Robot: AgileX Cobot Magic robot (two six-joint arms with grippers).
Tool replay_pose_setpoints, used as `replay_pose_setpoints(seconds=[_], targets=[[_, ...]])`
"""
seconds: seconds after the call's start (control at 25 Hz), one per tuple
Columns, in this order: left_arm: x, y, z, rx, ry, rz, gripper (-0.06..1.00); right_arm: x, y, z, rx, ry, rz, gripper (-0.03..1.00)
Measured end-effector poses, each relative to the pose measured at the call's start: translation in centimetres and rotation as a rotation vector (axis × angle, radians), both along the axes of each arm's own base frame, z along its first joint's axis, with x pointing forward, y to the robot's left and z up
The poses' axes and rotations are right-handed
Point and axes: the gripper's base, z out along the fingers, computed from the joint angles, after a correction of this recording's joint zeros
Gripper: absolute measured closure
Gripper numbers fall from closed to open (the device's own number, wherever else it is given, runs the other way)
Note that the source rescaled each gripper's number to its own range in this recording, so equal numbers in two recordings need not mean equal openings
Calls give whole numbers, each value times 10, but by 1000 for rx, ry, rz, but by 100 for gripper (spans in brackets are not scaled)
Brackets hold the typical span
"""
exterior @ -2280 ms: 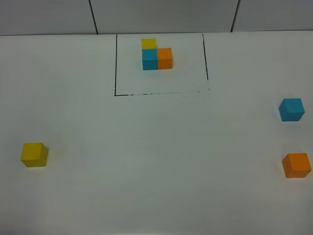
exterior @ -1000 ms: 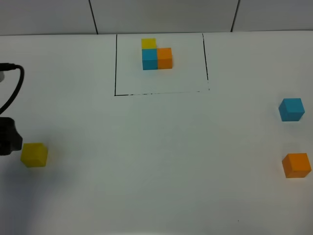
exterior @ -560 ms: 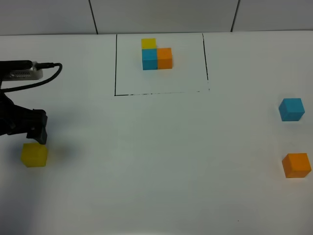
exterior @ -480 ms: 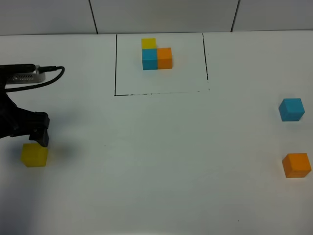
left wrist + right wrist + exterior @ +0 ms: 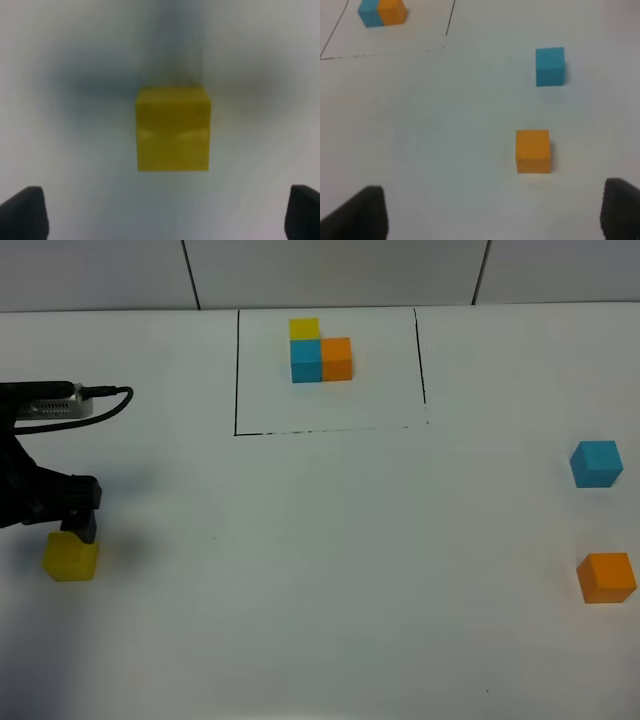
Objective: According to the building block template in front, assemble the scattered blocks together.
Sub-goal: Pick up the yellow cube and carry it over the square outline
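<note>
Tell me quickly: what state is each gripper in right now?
Left gripper: open, holding nothing, close to the yellow cube.
Right gripper: open, holding nothing.

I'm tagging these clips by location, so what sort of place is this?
Probably a robot lab test bench: a plain white table, a black-outlined template of joined cubes, and the left gripper open near a loose yellow cube.

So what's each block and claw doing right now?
Template: joined in an L.
Yellow cube: loose, not gripped.
Blue cube: loose, alone.
Orange cube: loose, alone.
Left gripper: open, at the yellow cube.
Right gripper: open, empty.
</note>
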Motion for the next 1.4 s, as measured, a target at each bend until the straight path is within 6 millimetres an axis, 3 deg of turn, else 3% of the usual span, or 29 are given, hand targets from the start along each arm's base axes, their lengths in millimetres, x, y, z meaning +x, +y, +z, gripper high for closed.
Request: replay_pose_setpoints(seconds=[0.72,1.4], targets=[[10,-1,-2,-11,-91,-6,-4,0,0,0,0,0,0,23],[23,-3,-63,1,68,-9,-1,0,0,0,0,0,0,23]])
